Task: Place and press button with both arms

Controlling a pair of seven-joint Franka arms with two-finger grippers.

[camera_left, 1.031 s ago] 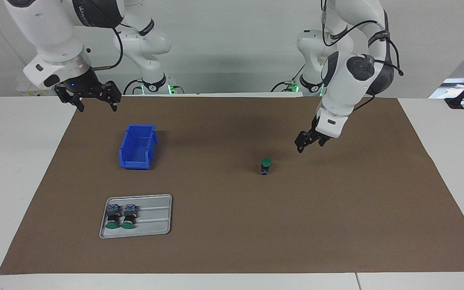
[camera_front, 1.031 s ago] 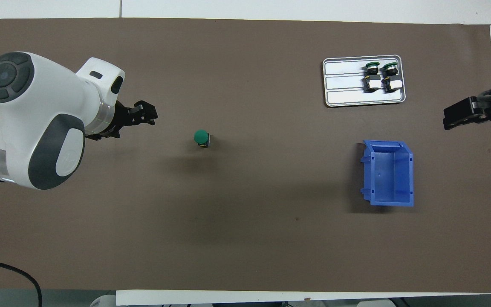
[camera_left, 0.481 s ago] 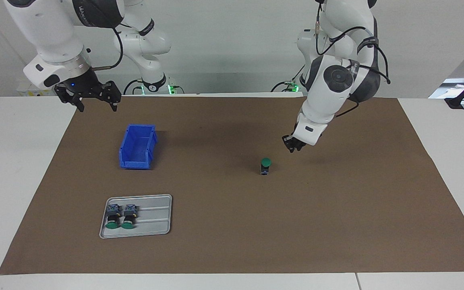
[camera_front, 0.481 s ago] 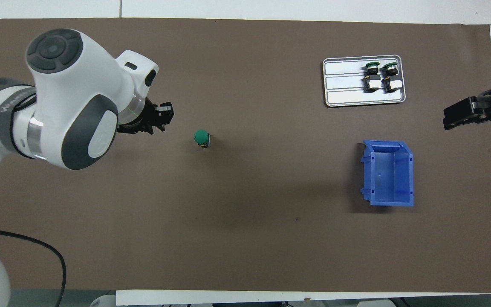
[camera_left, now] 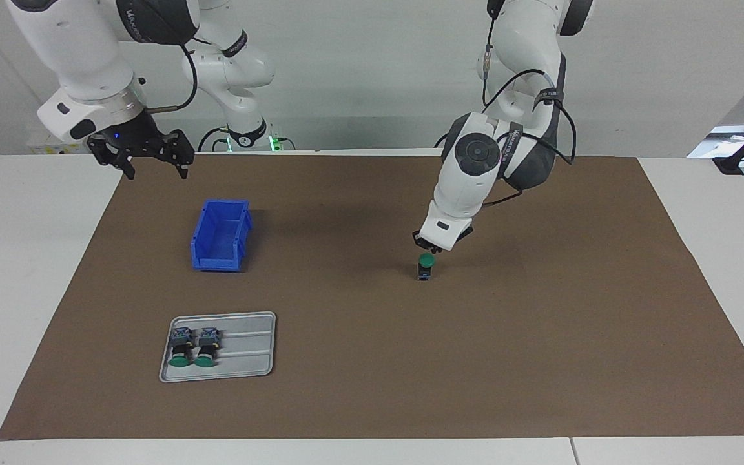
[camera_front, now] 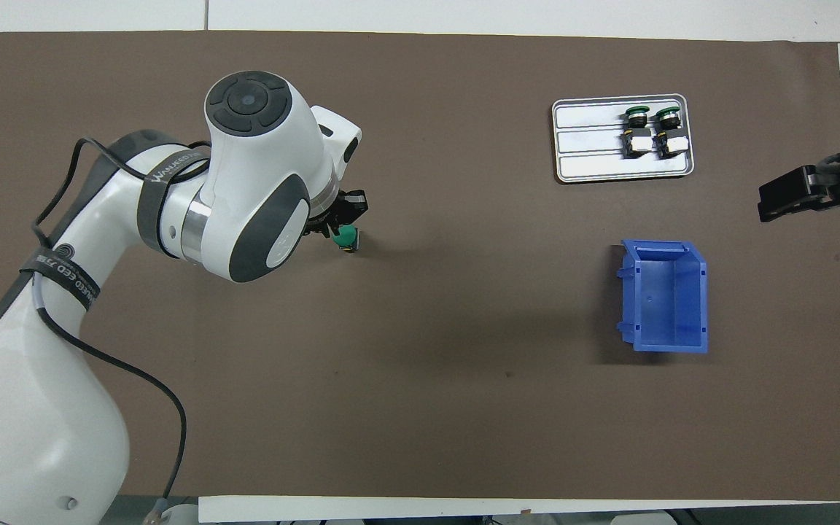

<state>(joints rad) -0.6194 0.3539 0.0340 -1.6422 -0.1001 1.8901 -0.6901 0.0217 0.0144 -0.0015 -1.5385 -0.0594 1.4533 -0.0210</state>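
Note:
One button (camera_left: 425, 265) stands upright on the brown mat, green cap up; the overhead view shows that button (camera_front: 346, 238) half under my left wrist. My left gripper (camera_left: 428, 249) hangs right over the cap, fingertips together with nothing between them; whether they touch the cap I cannot tell. From overhead, the left gripper (camera_front: 347, 211) is a narrow black tip at the cap's edge. My right gripper (camera_left: 155, 169) waits open in the air over the mat's corner at the right arm's end; the right gripper (camera_front: 777, 198) pokes in at the overhead view's edge.
A grey tray (camera_left: 249, 352) (camera_front: 588, 149) at the right arm's end holds two more green-capped buttons (camera_left: 193, 349) (camera_front: 652, 130) lying on their sides. A blue bin (camera_left: 220, 236) (camera_front: 664, 299) stands nearer to the robots than the tray.
My left arm has swung toward the middle of the mat until its gripper is over the button, and its fingers have closed on the way. The right arm has not moved.

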